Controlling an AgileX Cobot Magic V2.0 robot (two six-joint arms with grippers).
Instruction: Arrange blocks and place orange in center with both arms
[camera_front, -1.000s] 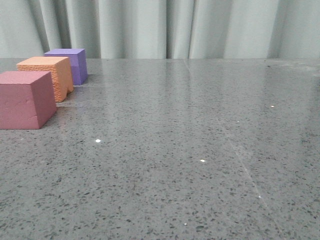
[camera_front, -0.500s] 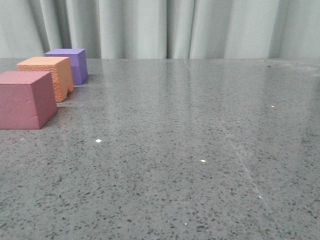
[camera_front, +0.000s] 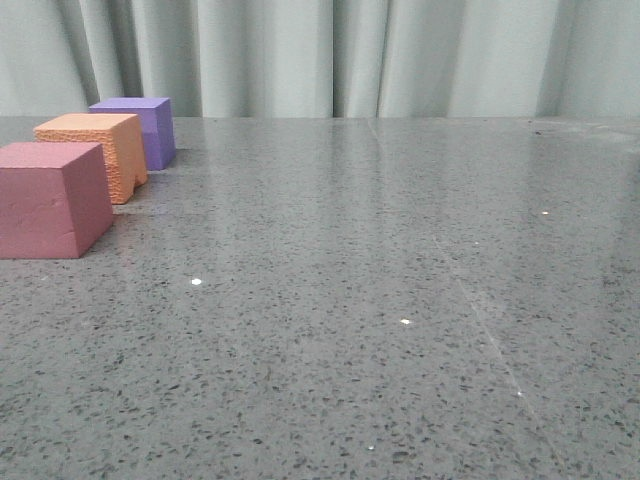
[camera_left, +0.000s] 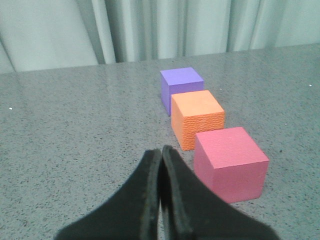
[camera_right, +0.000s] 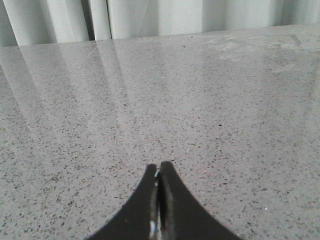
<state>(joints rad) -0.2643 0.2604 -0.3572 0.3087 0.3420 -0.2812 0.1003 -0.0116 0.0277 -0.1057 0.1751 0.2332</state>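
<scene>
We see three foam cubes standing in one row on the grey speckled stone worktop (camera_front: 380, 300), at its left side in the front view. The orange foam cube with the pebbled faces (camera_front: 95, 152) is our landmark, and it stands in the middle of the row. The smooth dusty pink-red foam cube (camera_front: 52, 198) stands just beside the orange cube on the side nearer to the camera, with a narrow gap between them. The purple foam cube (camera_front: 135, 128) stands just behind the orange cube, on the side of the pale pleated curtain (camera_front: 330, 55); we cannot tell if these two touch.

In the left wrist view the same row appears: purple cube (camera_left: 181, 87), orange cube (camera_left: 197, 119), pink-red cube (camera_left: 231, 164). The black fingers of the left gripper (camera_left: 161, 155) are pressed together and hold nothing; their tips are above the bare worktop, near the orange cube and the pink-red cube but apart from them.

In the right wrist view the black fingers of the right gripper (camera_right: 159, 170) are also closed together, with nothing between them, over bare worktop well apart from the orange cube.
</scene>
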